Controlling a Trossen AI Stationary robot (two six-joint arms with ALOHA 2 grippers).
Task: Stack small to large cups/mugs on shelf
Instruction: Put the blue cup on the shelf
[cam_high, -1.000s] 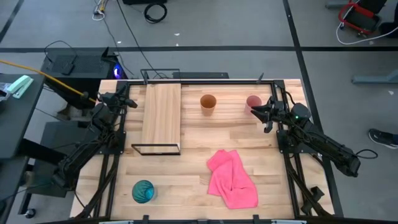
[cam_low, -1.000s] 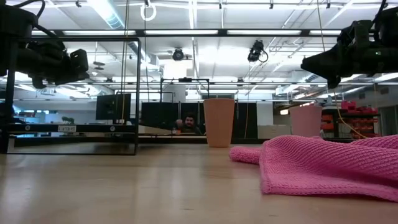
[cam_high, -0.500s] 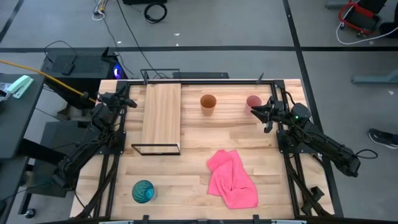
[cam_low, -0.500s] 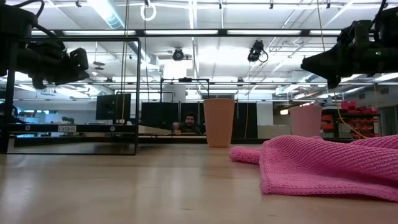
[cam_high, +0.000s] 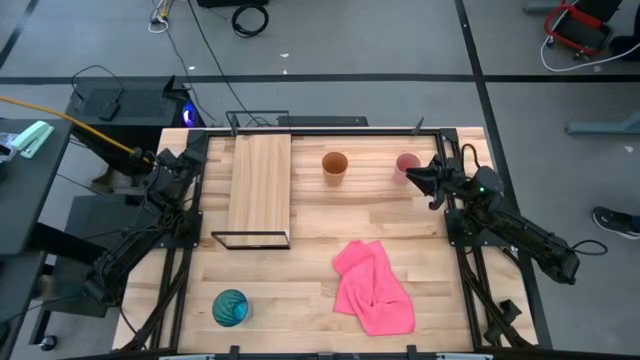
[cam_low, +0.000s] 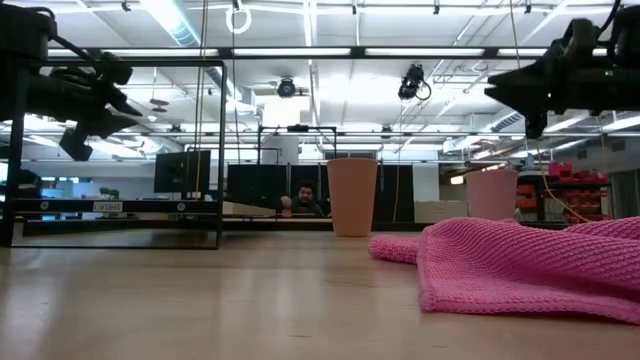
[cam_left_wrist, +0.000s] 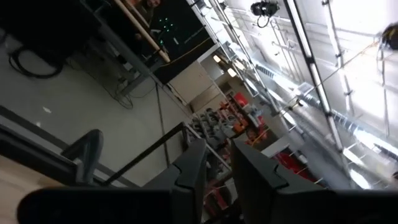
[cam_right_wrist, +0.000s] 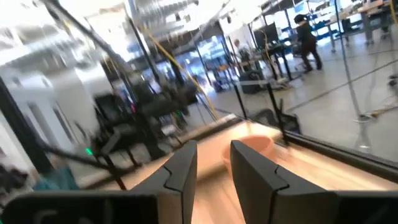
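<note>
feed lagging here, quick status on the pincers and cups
Right pincer open, raised beside pink cup, holding nothing. Left pincer empty, off shelf's left edge. Orange cup, teal cup untouched on table. Pink cloth clear of cups.

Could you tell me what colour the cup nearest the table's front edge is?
Teal cup, translucent; it shows best in the high view.

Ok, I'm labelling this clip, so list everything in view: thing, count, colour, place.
teal cup: one, translucent teal, near left of table
orange cup: one, orange, far centre, right of shelf
pink cup: one, pink, far right, beside right gripper
shelf: one, light wood, black wire frame, far left
pink cloth: one, crumpled, near centre-right
table: one, pale wood
left gripper: dark, empty, off table's far-left edge
right gripper: dark, empty, beside pink cup
</note>
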